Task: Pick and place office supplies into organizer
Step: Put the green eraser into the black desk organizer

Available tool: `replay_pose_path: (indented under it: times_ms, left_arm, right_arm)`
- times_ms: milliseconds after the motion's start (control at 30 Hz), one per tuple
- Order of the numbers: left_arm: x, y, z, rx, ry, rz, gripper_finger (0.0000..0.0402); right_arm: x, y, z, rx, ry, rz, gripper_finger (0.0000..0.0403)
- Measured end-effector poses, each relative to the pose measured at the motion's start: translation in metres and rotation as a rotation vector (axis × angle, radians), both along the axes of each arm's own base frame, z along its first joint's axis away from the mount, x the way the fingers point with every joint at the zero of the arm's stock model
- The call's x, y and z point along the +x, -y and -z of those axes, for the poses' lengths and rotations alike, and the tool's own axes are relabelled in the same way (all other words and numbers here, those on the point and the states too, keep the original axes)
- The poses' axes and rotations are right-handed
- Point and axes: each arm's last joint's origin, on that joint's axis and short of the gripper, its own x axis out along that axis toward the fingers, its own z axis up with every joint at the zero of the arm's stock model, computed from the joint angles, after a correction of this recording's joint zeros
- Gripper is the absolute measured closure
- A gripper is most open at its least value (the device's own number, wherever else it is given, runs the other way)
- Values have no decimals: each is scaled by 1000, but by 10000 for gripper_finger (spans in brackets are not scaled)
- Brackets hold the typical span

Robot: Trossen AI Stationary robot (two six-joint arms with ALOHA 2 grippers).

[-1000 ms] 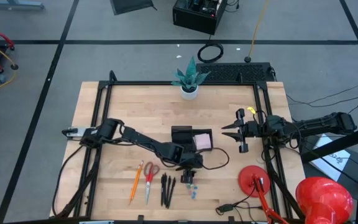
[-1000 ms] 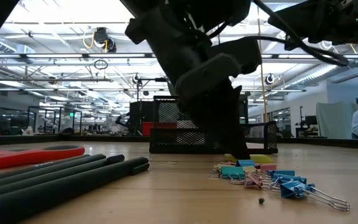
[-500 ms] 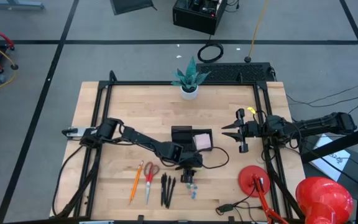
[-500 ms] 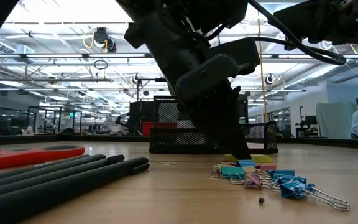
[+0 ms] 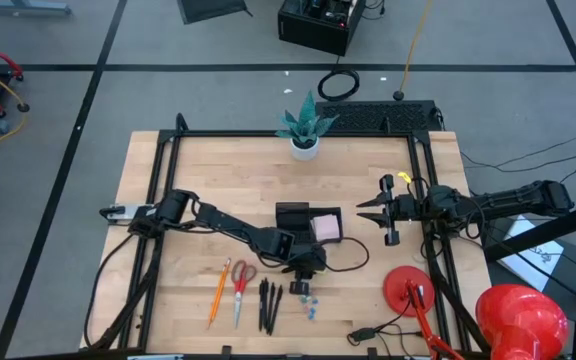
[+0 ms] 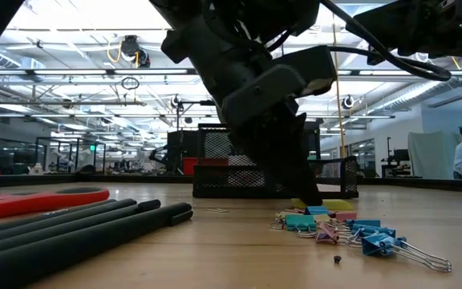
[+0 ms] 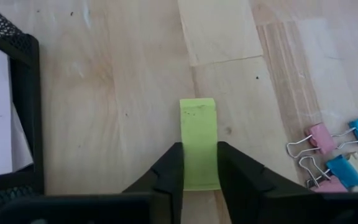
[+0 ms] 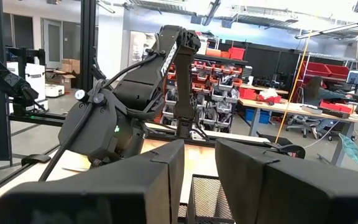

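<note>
Left wrist footage showed a small yellow-green sticky strip (image 7: 199, 143) lying flat on the wooden table (image 7: 123, 93), with the left claw (image 7: 199, 171) down over its near end and both dark fingers (image 7: 169, 171) pressed against its two long edges, gripping it. Just beside the strip lay a cluster of small blue and pink binder clips (image 7: 344, 158), and on the other side stood the mesh wall of the black organizer (image 7: 17, 43), holding white paper. From above, the left claw (image 5: 306, 283) sat just in front of the organizer (image 5: 294, 222), where a pink sticky-note pad (image 5: 325, 228) filled one compartment, and the clips (image 5: 311, 302) lay right below the claw. Farther toward the front edge were four black pens (image 5: 269, 304), red-handled scissors (image 5: 241, 288) and an orange pencil (image 5: 217, 294), side by side. The right claw (image 5: 380, 214) hovered well apart near the table's right side, its fingers (image 8: 160, 174) slightly parted and holding nothing. A potted plant (image 5: 304, 128) stood at the back edge.
</note>
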Motion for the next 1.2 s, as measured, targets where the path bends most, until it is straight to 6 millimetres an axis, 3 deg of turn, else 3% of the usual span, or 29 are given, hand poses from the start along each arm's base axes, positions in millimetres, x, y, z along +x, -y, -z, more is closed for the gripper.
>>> replay_pose_path:
  times_ms: [167,533,767,1200]
  left_arm:
    - [1,1,-1,7,17,16,338]
    - [3,5,-7,-6,60,28,335]
    - [0,12,-39,30,156,54,335]
    - [-32,19,-118,266,294,130,335]
  right_arm:
    - [0,0,0,0,0,0,316]
    - [0,0,0,0,-1,0,318]
    - [0,0,1,0,-8,0,316]
    - [0,0,2,-1,-23,0,318]
